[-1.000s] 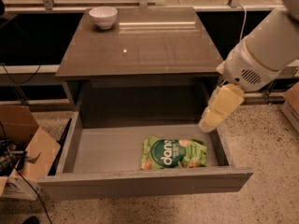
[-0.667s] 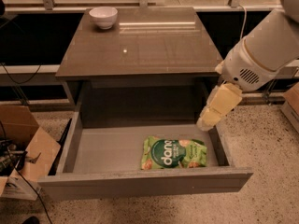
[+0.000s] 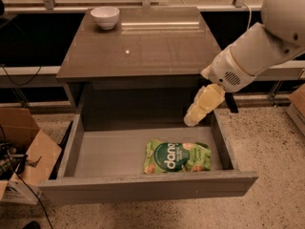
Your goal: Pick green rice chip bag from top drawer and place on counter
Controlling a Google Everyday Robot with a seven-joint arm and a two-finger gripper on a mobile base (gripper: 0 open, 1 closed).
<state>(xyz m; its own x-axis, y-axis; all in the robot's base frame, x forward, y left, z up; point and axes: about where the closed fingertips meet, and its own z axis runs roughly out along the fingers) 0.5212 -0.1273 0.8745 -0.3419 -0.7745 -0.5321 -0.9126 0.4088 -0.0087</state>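
Observation:
The green rice chip bag lies flat on the floor of the open top drawer, right of centre and near the front panel. The gripper, with pale yellow fingers, hangs from the white arm over the drawer's right rear part. It is above and slightly right of the bag and apart from it. The counter is the glossy grey-brown cabinet top behind the drawer.
A white bowl stands at the counter's back left corner. Open cardboard boxes with cables sit on the floor to the left of the drawer. Speckled floor lies to the right. A glass railing runs behind the counter.
The gripper has moved a little to the left and down over the drawer, closer to the bag. The bag has not moved.

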